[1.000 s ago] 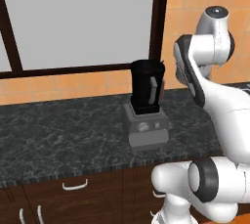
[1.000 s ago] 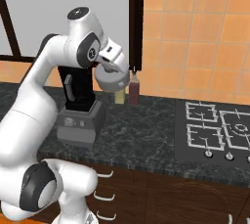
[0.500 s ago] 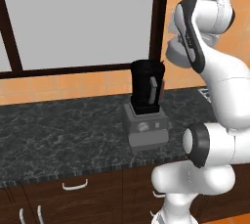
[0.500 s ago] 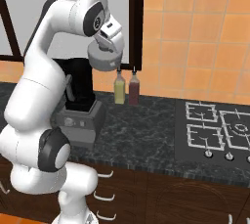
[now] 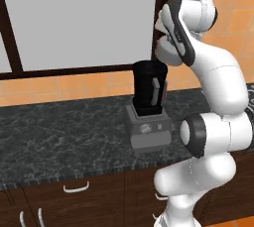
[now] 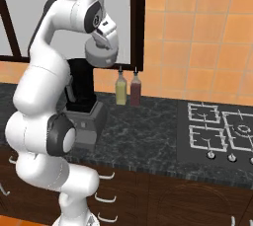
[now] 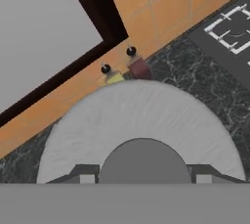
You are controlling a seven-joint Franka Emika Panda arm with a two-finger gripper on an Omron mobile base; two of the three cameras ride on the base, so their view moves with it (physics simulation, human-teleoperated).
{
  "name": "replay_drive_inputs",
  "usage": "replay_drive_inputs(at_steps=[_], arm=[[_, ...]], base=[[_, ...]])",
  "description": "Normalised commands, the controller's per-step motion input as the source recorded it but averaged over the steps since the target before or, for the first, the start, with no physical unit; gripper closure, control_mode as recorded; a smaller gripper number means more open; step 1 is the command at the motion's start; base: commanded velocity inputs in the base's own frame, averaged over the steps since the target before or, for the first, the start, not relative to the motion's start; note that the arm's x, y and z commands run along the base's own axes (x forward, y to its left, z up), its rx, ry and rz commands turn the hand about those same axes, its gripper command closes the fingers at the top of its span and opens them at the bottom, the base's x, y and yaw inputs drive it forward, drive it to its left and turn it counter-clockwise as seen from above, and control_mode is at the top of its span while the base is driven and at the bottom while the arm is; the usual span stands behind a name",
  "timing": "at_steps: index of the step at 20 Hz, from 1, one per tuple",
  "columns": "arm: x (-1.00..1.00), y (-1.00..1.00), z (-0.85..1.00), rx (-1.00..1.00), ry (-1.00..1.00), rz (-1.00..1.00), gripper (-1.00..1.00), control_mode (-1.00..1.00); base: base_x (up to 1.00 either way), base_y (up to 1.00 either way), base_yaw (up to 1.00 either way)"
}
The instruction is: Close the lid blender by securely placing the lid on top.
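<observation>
The blender stands on the dark counter, a tall black jar with a grey side handle on a squat grey base; the arm partly hides the jar in the right base view. My gripper is shut on the raised knob of the light-grey lid. The lid hangs in the air, higher than the jar's open top and a little to its right, not touching it. It shows as a grey disc under the hand in the left base view.
Two small bottles, one yellow and one dark red, stand against the tiled wall right of the blender. A black stove top lies further right. A dark-framed window is behind the blender.
The arm has risen, carrying the lid from beside the jar to a height above its top, and shifted it slightly toward the blender.
</observation>
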Motion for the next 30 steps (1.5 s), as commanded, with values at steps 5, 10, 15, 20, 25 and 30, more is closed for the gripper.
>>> replay_drive_inputs(at_steps=[5,10,15,20,25,30], arm=[[0.45,0.58,0.4,0.06,0.03,0.0,1.0,-1.0],[0.14,0.63,0.6,0.02,0.12,0.01,1.0,-1.0],[0.0,0.47,-0.15,-0.06,0.0,0.03,1.0,-1.0],[0.2,0.21,-0.18,-0.07,0.0,0.01,1.0,-1.0],[0.05,0.0,-0.19,-0.09,0.0,0.0,1.0,-1.0],[-0.32,0.02,-0.1,-0.05,-0.01,0.0,1.0,-1.0]], base=[[0.0,0.0,0.0],[0.0,0.0,0.0],[0.0,0.0,0.0],[0.0,0.0,0.0],[0.0,0.0,0.0],[0.0,0.0,0.0]])
